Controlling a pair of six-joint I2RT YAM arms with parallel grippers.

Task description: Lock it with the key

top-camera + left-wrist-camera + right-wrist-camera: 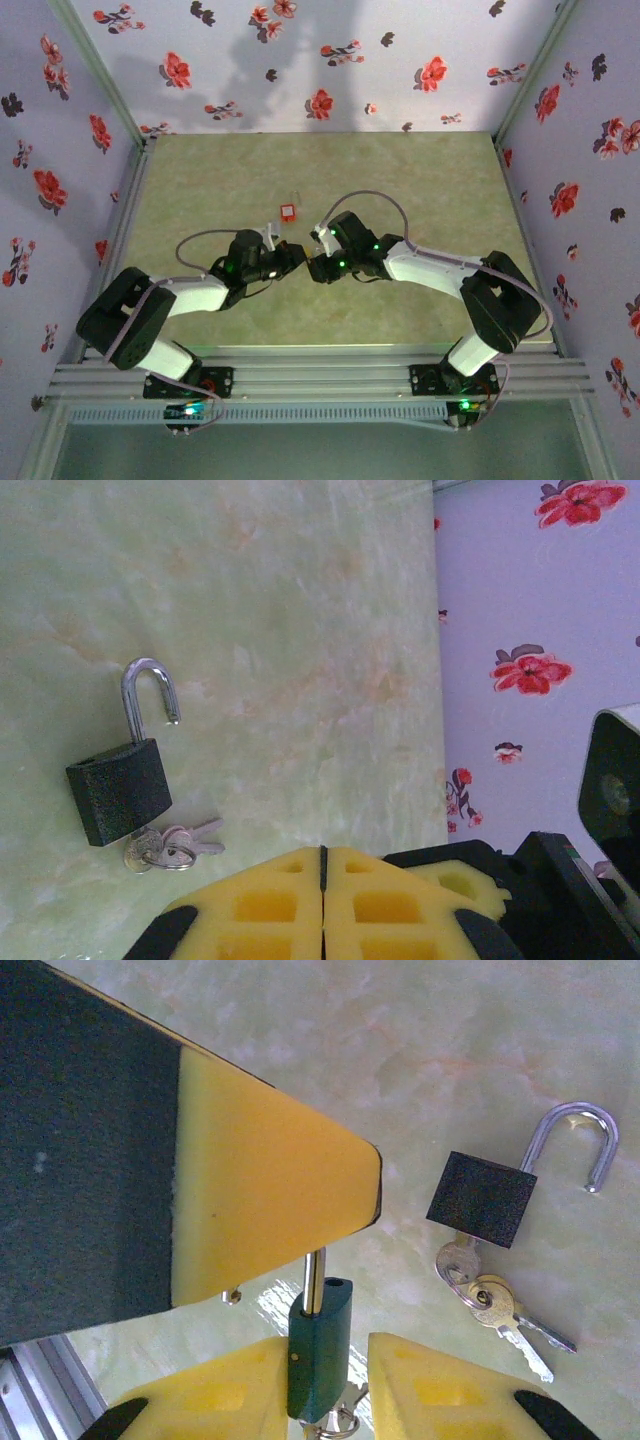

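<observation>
The key (455, 1258) sits right against the underside of the black padlock (480, 1198). Its silvery head is on a ring with the spare keys (500, 1310), which fan out on the bench (480, 1050). That padlock lies flat with its shackle swung open, off to the side of my fingers. My right wrist gives the close look at the bunch. My left wrist gives the same padlock and keys from the other side, with the blades too small to sort out.

My right wrist also has a green padlock (318, 1355) in front of it. My left fingers (270, 1200) are clenched on its shackle, whose free end pokes out below the pad. From my left wrist those pads look pressed flat together. My right fingers (390, 1360) stand either side of the green body, one pad against it and the other with a slit of bench showing between. A small key ring (338, 1422) hangs under the body. I cannot tell whether I pinch anything lower down.

From above, my two arms meet mid-bench, with a red padlock (288, 212) lying just beyond them.
</observation>
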